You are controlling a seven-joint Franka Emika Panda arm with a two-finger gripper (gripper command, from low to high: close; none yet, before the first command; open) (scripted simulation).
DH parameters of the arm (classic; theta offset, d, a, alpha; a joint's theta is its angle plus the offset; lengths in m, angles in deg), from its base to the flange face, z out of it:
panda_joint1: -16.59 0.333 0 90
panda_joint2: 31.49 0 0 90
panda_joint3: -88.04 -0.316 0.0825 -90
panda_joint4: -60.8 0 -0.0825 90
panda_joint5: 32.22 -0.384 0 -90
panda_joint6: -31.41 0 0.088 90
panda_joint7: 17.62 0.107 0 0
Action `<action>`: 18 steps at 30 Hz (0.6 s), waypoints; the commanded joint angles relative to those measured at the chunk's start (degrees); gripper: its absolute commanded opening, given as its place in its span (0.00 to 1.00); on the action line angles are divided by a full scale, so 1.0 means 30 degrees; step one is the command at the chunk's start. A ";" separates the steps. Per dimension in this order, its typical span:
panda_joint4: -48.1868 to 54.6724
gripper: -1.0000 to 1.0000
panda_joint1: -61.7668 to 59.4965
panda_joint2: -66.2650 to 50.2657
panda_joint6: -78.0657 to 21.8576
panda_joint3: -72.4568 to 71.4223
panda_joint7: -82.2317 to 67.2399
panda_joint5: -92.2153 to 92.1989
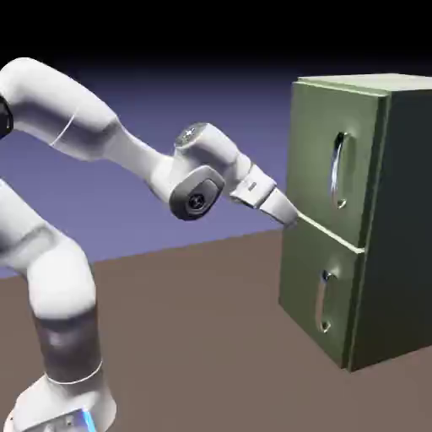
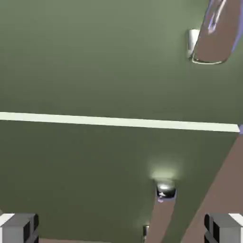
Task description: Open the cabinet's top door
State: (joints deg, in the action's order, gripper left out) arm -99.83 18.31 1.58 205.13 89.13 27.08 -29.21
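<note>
The olive-green cabinet (image 1: 396, 219) stands at the exterior view's right. Its top door (image 1: 316, 152) is flush and shut, with a long vertical silver handle (image 1: 339, 169) near the edge by the dark side. My gripper (image 1: 289, 217) points down and to the right, its tip close to the seam between the two panels, left of and below that handle. In the hand view the top door (image 2: 95, 57) fills the upper half, and the handle's lower end (image 2: 209, 33) shows at top right. My gripper (image 2: 121, 228) is open, with nothing between its fingertips (image 2: 19, 227).
A pale seam (image 2: 118, 122) divides the top door from the shorter lower panel (image 1: 308, 295), which has its own small silver handle (image 1: 324, 299) (image 2: 165, 191). The brown table (image 1: 194, 337) shows past the cabinet's edge at the hand view's lower right.
</note>
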 commanded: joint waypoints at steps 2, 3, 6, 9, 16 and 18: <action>0.0207 0.50 0.0569 0.0225 -0.0158 0.0606 0.1240 0.1662; 0.0311 0.50 0.0853 0.0338 -0.0237 0.0908 0.1860 0.2493; 0.0621 0.50 0.1705 0.0676 -0.0475 0.1816 0.3719 0.4985; 0.0931 0.50 0.2557 0.1014 -0.0712 0.2724 0.5578 0.7476; 0.1656 0.50 0.4546 0.1803 -0.1266 0.4843 0.9915 1.3291; 0.1862 0.50 0.5114 0.2028 -0.1424 0.5448 1.1154 1.4952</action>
State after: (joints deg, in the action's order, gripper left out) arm -94.24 33.65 7.66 200.86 105.47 60.54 15.64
